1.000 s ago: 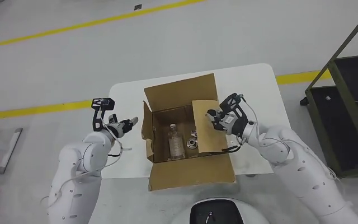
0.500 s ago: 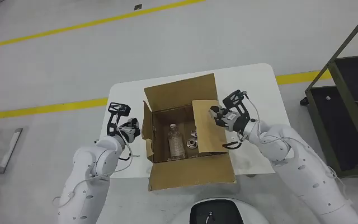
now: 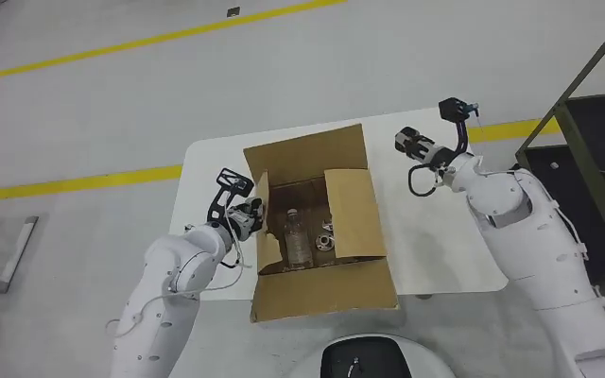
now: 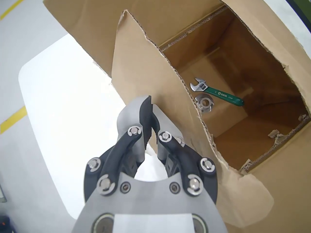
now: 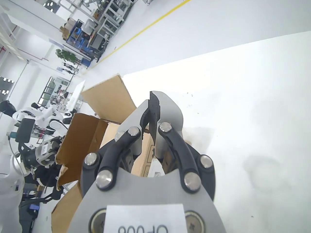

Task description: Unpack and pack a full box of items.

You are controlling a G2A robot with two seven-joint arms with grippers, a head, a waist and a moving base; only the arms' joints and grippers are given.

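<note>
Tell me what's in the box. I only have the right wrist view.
Observer: A green-handled wrench lies on the floor of the box, beside a metal flange.
Operator: Anything else?
Observer: The top view shows a clear bottle lying next to them.
Operator: Left gripper?
Observer: The left gripper is shut, outside the box by its left flap. I cannot tell whether they touch.
</note>
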